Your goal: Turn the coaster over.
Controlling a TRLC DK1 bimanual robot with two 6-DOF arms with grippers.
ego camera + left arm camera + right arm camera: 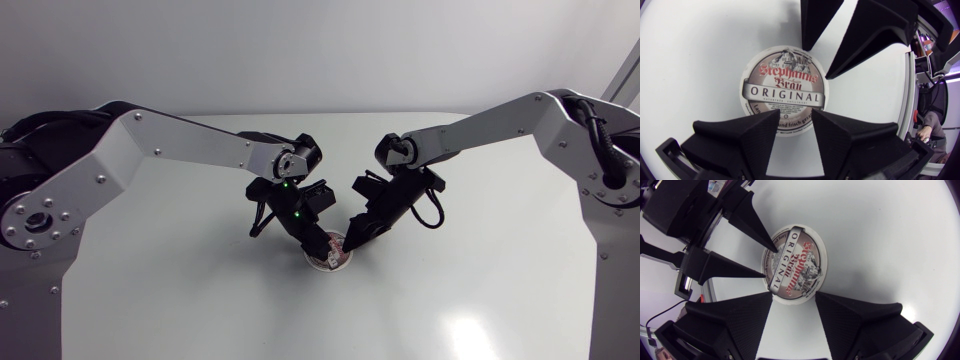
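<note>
White table [180,300] holds the round paper coaster [782,92], which lies flat near the front middle with its picture and letters facing up. So I think the turn is not done yet. It looks like the very start. The left gripper [318,245] comes down on one side of the coaster and the right gripper [352,240] on the other side. Both have their two fingers spread apart, and neither one is holding anything. In the wrist views the finger tips of each gripper sit right at the coaster's rim, or just over it. I cannot tell if they touch it. What is left is nearly all of the job: get one edge up, tip the coaster over, and lay it down with the picture underneath. The hard part may be that the coaster is thin and flat on the table, with no gap to get under. The two grippers are also very close together, so they could bump.
</note>
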